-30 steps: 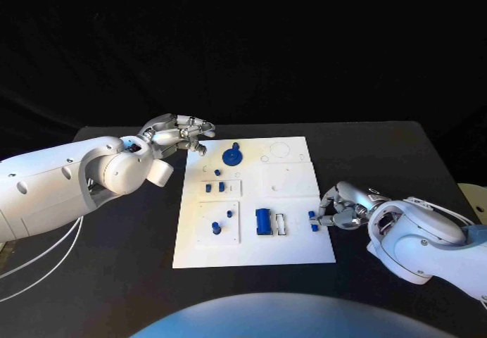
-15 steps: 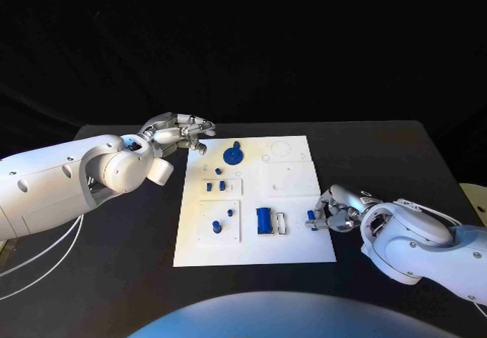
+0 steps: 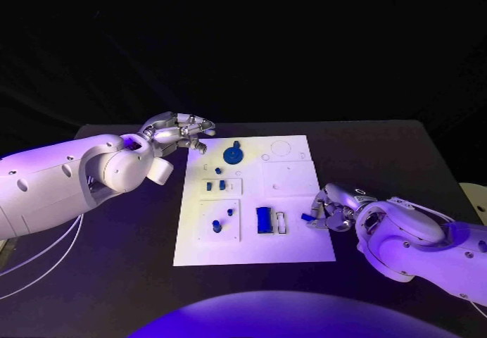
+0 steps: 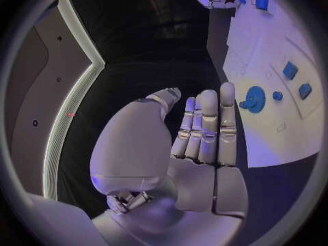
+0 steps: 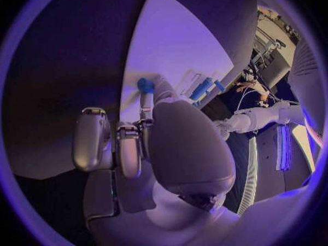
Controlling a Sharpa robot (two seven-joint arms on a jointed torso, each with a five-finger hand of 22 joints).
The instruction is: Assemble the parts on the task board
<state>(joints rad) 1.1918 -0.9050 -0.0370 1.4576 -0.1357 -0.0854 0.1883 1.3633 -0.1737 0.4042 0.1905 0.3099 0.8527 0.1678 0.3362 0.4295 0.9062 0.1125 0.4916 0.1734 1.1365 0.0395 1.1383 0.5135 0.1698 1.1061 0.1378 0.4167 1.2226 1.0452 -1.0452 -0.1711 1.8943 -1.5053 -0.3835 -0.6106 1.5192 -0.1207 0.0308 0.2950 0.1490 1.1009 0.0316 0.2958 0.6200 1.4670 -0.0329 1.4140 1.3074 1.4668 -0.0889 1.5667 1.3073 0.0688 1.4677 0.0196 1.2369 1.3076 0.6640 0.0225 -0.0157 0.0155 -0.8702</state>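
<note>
The white task board lies in the middle of the black table. On it are a blue gear, a long blue block and several small blue pieces. My right hand is at the board's right edge and pinches a small blue part just over the plate; the right wrist view shows this part at the fingertips. My left hand hovers off the board's far left corner and holds nothing. In the left wrist view its fingers lie side by side near the gear.
Bare black table surrounds the board on all sides. An empty white slot frame sits beside the long block, close to the right hand. The far right part of the board has round and square recesses.
The right hand has crept a little to the left over the board's edge with the blue part still pinched. The left hand has stayed put.
</note>
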